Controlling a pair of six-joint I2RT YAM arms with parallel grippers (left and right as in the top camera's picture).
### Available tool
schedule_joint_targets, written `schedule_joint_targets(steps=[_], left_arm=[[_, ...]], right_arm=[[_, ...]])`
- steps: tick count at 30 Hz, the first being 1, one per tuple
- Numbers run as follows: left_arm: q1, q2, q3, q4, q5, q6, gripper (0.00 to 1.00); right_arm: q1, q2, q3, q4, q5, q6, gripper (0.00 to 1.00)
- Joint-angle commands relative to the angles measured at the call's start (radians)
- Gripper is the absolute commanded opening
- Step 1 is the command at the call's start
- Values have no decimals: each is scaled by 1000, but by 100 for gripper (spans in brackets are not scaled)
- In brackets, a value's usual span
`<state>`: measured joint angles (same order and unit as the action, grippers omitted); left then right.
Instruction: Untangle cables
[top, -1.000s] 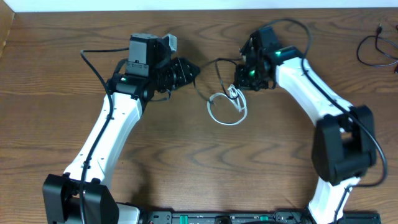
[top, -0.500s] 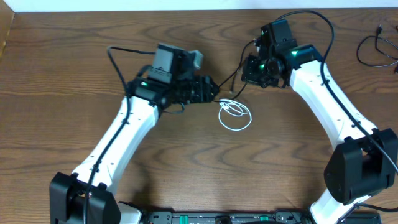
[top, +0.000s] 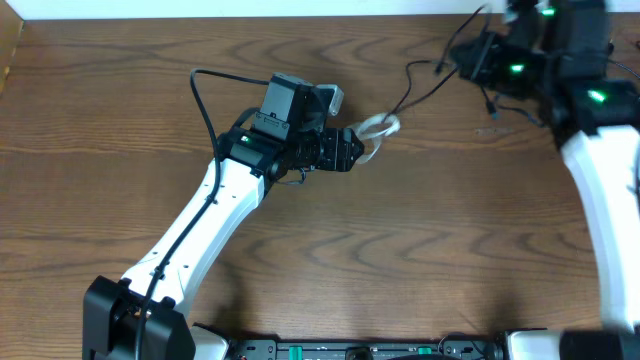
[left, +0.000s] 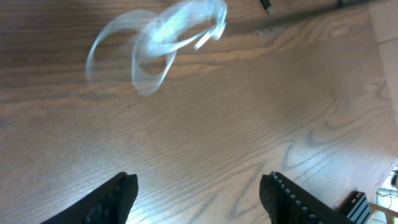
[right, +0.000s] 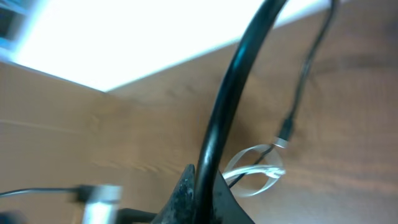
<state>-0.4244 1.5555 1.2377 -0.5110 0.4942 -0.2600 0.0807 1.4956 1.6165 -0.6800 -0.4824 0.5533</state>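
Two cables, two very different situations right now. On the overhead cam my right gripper (top: 472, 60) is way up at the far right corner of the wooden table (top: 330, 270), clamped down on the black cable (top: 415, 80). From there the black cable runs down and left across the wood to the white cable (top: 378, 127). The white one is bunched into a few small loops and sits just beside the tips of my left gripper (top: 355, 150).

The left gripper isn't holding anything. On the left wrist cam both fingers (left: 118, 196) are spread wide with only bare tabletop between them. The white loops are up ahead of the fingers, clear of them and pretty smeared with blur. So I can't tell if the loops are flat on the wood or lifted a bit.

The right wrist cam is blurry too. The black cable comes up out of the closed jaws, close to the lens, so it looks fat. Behind it, a thin stretch of the same black cable hangs down with its plug end (right: 285, 134) right above the white loops. I honestly can't tell from any view whether the black one passes through those loops or just touches them.
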Motion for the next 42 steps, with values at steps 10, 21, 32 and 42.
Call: schedule_joint_targets(steps=[10, 21, 32, 42], left_arm=[[2, 81, 10, 122, -9, 27, 77], [2, 132, 10, 163, -10, 28, 77], [-3, 163, 10, 181, -9, 27, 77], [-117, 221, 10, 354, -9, 27, 80]], right_arm=[[4, -130, 19, 62, -172, 77, 1], [-230, -138, 122, 823, -451, 541, 1], [-525, -138, 123, 1149, -154, 899, 1], [-533, -138, 135, 1137, -267, 855, 1]])
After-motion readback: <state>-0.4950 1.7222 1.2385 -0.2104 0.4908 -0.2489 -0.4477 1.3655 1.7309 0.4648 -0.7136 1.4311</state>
